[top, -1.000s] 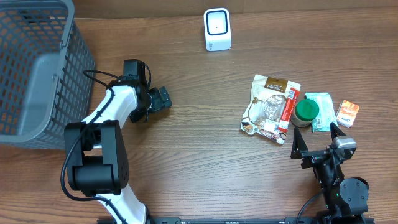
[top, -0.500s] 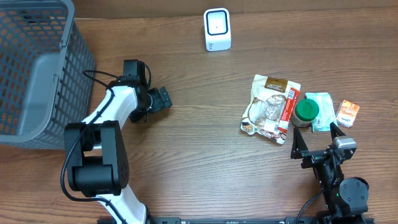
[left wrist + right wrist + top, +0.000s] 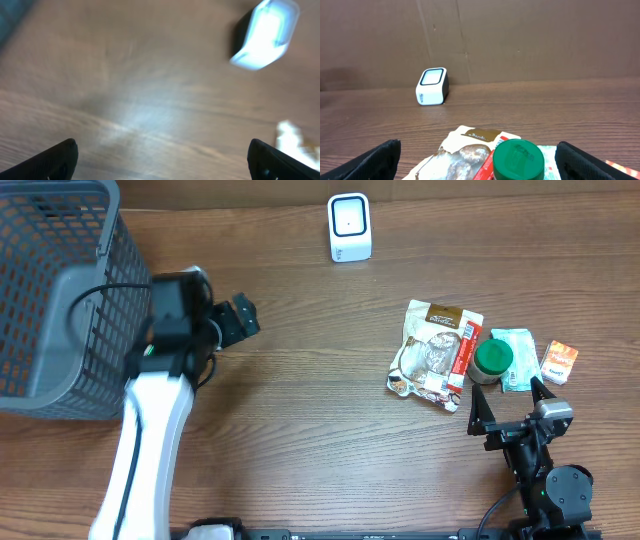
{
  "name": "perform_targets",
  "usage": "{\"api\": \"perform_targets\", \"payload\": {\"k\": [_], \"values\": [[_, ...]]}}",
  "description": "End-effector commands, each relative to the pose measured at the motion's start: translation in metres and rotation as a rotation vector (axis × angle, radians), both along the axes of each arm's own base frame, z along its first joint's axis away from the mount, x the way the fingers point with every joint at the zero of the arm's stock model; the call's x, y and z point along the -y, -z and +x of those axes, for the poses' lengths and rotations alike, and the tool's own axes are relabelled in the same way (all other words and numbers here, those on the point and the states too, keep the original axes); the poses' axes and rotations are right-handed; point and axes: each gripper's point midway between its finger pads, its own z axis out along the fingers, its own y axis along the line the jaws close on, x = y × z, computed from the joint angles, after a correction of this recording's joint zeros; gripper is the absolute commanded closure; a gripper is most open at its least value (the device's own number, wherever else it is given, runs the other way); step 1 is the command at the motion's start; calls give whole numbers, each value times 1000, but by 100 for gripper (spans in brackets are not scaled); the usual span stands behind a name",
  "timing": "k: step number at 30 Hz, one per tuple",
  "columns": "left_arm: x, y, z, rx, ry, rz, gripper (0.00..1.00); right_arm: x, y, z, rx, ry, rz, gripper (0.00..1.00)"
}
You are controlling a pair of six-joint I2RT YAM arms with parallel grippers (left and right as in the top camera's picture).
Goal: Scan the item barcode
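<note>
Probably light and crinkly, the brown-and-white foil snack pouch (image 3: pixel 432 350) lies flat beside the green-lidded round jar (image 3: pixel 492 360); pinch its sealed edge. Your left gripper (image 3: pixel 240 320) and right gripper (image 3: pixel 505 395) both gape, empty.

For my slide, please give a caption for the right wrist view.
Open right gripper facing a green-lidded jar and snack pouch, white scanner behind them on the table.

No text, brand or number can be read anywhere. Printing is seen on the snack pouch (image 3: pixel 436 352) and the small orange box (image 3: pixel 559 363), both just ahead of the right gripper (image 3: pixel 504 388), but it is too small to be made out.
</note>
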Motion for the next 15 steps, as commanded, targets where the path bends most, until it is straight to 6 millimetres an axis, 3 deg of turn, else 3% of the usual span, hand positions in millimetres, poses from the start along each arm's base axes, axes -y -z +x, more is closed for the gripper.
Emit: {"api": "perform_targets", "payload": {"k": [1, 5, 8, 12, 15], "values": [[-4, -84, -27, 240, -21, 12, 0, 0, 2, 0, 4, 1, -3, 0], [-2, -143, -62, 430, -21, 18, 0, 0, 2, 0, 4, 1, -3, 0], [-1, -170, -85, 526, -21, 22, 0, 0, 2, 0, 4, 1, -3, 0], [0, -192, -106, 609, -21, 25, 0, 0, 2, 0, 4, 1, -3, 0], [0, -194, -114, 618, -21, 25, 0, 0, 2, 0, 4, 1, -3, 0]]}}
